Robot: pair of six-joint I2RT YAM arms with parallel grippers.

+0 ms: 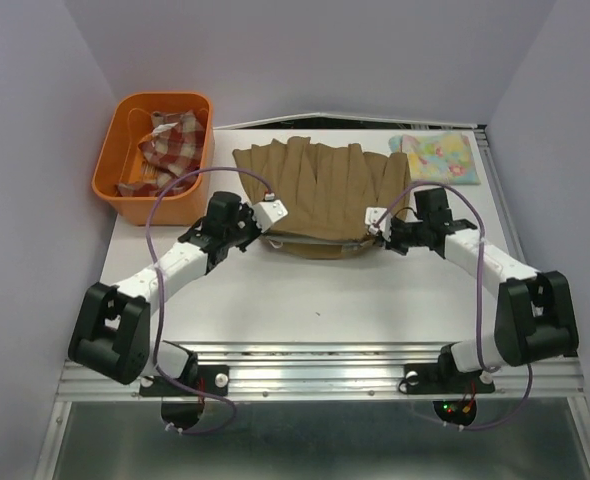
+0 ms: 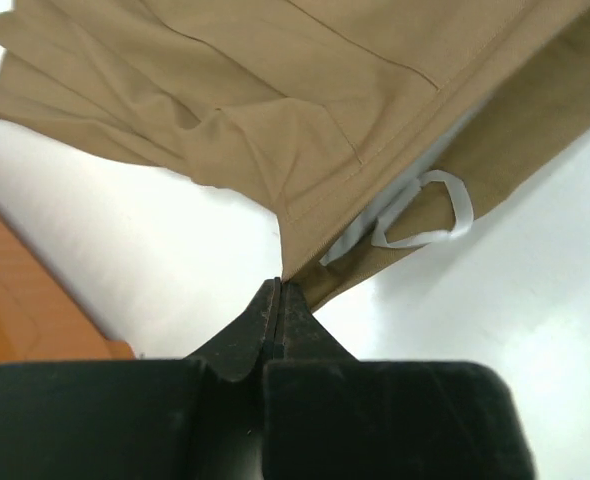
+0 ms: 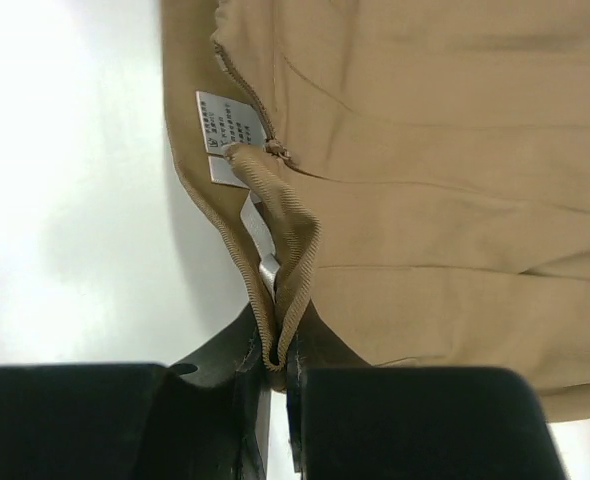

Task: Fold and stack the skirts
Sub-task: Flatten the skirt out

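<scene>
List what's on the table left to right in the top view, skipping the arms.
orange basket with the plaid skirt in it → tan skirt → floral skirt

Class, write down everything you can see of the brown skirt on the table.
The brown skirt is soft, plain tan cloth with pleats fanning toward the far side. It trails over the white table, its waistband held up nearest the arms. A zip, a white printed label and a white hanging loop show at the waist. The left pincer and right pincer are each shut on a waistband end.
</scene>
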